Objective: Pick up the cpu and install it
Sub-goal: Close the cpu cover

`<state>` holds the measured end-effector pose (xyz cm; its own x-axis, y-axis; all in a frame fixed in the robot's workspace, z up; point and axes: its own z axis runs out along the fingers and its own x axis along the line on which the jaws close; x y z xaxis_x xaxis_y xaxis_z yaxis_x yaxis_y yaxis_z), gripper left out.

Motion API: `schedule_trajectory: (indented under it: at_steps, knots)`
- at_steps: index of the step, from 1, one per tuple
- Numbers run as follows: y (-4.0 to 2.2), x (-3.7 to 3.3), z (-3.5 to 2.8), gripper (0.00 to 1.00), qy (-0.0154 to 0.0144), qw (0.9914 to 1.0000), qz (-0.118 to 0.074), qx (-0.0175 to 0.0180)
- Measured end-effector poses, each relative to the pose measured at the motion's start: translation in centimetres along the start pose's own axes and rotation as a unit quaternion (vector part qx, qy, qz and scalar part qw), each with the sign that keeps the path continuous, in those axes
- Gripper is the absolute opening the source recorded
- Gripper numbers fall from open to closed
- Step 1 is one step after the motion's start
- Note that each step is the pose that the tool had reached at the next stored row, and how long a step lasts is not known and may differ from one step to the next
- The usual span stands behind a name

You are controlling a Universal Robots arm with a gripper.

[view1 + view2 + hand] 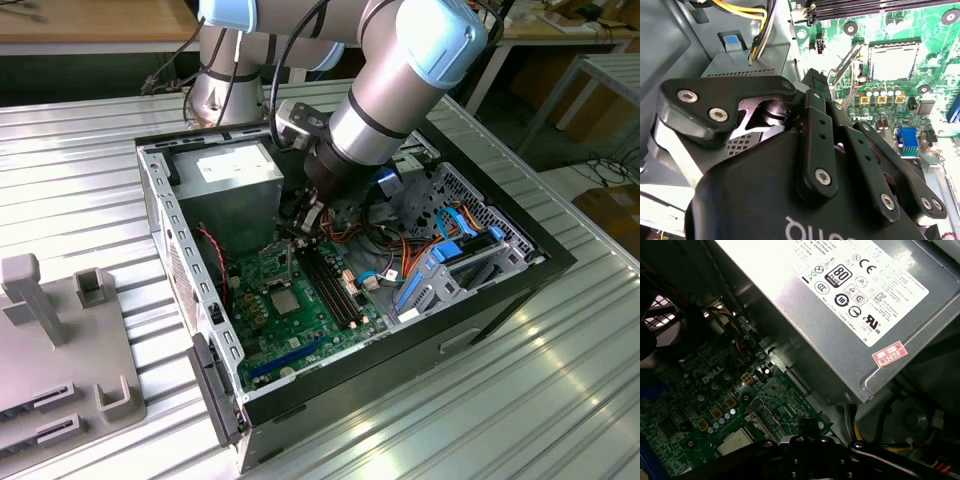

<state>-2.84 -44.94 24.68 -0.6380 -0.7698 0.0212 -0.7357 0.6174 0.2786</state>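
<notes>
— Where is the cpu (pixel 283 300)?

— Lying flat in the black-framed socket (pixel 283 287) on the green motherboard (pixel 300 340), pale metal top facing up. Seen also in both wrist views (pixel 892 62) (pixel 735 441).

— And close around it?

— In the second wrist view, a thin metal lever (pixel 842 65) just beside the socket, tilted up from the board. In the exterior view, long black memory slots (pixel 330 285) next to the socket, on the exterior view's right.

— The gripper (pixel 300 222)?

— Low inside the open computer case (pixel 190 330), over the board between the cpu and the grey power supply (pixel 240 175) – near the chip, not touching it. Black linkage close to the camera in the second wrist view (pixel 815 82). Closed. Nothing visibly held.

— Outside the case?

— Ribbed metal table (pixel 80 170), and a grey fixture (pixel 60 340) at the exterior view's left.
</notes>
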Motion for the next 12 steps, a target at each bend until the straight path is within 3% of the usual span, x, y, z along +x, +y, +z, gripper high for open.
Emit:
schedule_trajectory:
  at_steps: [12]
  knots:
    - [0.0, 0.0, -0.01, 0.11, 0.0001, 1.0, 0.0, 0.0]
